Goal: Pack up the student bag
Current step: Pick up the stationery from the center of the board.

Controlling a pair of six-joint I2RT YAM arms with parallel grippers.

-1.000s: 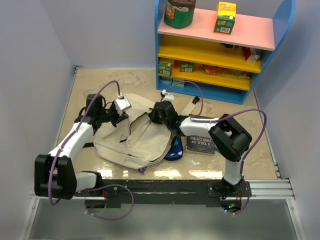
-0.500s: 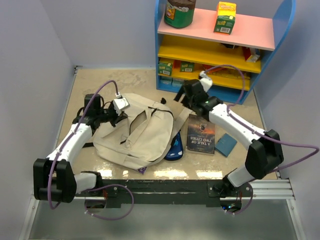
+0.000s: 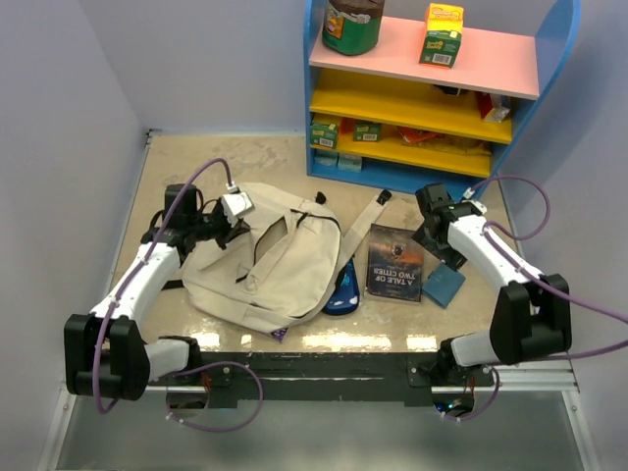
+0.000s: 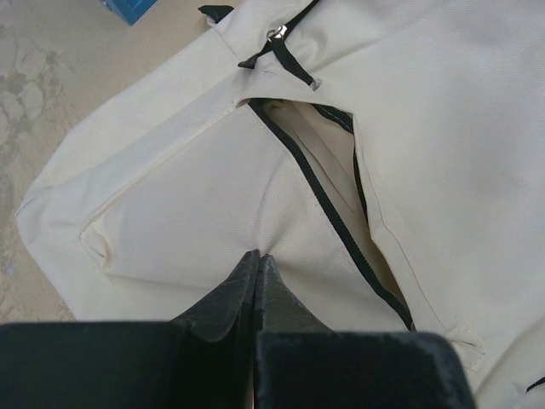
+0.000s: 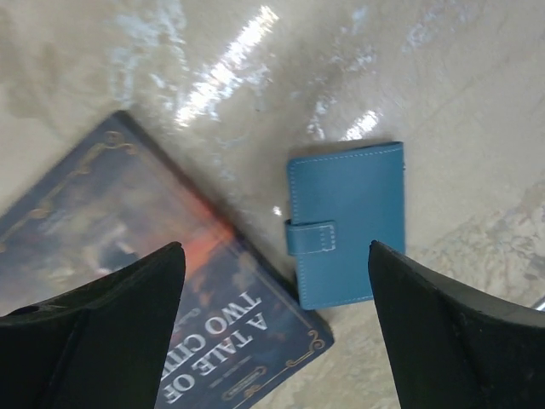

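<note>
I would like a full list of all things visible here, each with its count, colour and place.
student bag: one, beige, table centre-left, zip open
pencil case: one, blue, between bag and book
book: one, dark cover, right of the bag
wallet: one, blue, right of the book
shelf unit: one, blue frame, pink and yellow boards, far side of table
jar: one, dark, top board
carton: one, yellow-green, top board
small boxes: several, green, lower board
table: one, beige, marble pattern
left end effector: one, black, shut on the bag's cloth
right end effector: one, black, open above wallet and book
</note>
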